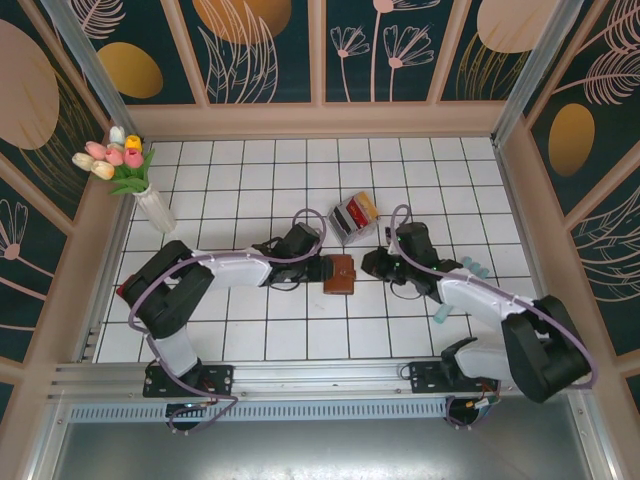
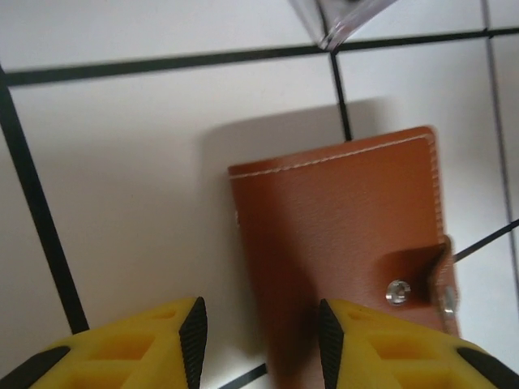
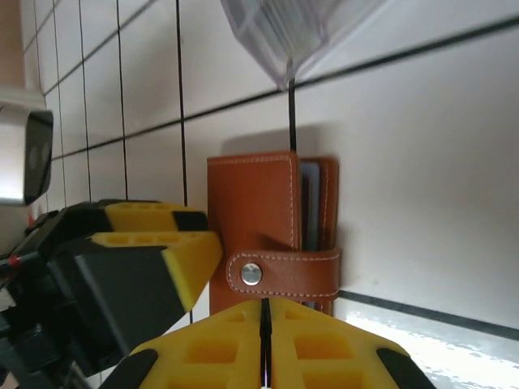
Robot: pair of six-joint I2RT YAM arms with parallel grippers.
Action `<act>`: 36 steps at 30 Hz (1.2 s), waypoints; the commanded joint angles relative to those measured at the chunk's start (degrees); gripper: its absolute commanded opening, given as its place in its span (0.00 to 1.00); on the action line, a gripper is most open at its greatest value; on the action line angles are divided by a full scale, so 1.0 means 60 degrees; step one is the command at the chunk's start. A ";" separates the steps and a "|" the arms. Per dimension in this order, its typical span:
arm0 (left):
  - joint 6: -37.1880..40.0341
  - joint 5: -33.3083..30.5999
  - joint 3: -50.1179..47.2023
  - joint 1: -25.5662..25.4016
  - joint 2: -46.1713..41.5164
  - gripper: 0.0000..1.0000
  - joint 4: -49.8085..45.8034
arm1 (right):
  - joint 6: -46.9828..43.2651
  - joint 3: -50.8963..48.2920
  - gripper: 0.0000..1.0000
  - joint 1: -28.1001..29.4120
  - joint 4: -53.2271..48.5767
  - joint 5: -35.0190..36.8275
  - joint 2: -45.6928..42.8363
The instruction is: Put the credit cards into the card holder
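Card holder (image 1: pixel 341 274): lies flat on the tiled table (image 1: pixel 240 180), centre of the overhead view, between the two grippers. It is closed, with the strap (image 3: pixel 285 273) unsnapped and sticking up at its open edge. Thin blue-grey edges show between the covers in the right wrist view (cards or sleeves, I cannot tell which).

Credit cards (image 1: pixel 357 212): red, black and yellow, standing in the clear tray (image 3: pixel 280 36) just above the holder in the overhead view. The tray's corner is near the holder's top edge but apart from it. No card is loose on the tiles or in a gripper.

Left gripper (image 2: pixel 259 344): jaws moderately apart, low at the holder's lower left corner in its own view. One finger is over the leather, the other over bare tile. Nothing is clamped that I can see.

Right gripper (image 3: pixel 264 340): fingers nearly closed, empty, tips just at the strap end of the holder.

Progress, as I judge it: loading has not begun. Left to do: open the holder, lift the cards from the tray, slot them in.

Room: in the overhead view there is open tile below the holder, and plenty toward the vase (image 1: pixel 155 208) at upper left. The centre is the tight spot, with the grippers facing each other across the holder and the tray close above. Swinging the cover open could nudge the tray. The holder's edges sit flush on the tile, so they likely offer little purchase.
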 commanded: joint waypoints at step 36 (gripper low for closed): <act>0.0228 0.0771 0.0171 0.0052 0.0513 0.40 -0.0268 | -0.0013 0.1762 0.10 0.0428 -0.0120 -0.0920 0.2889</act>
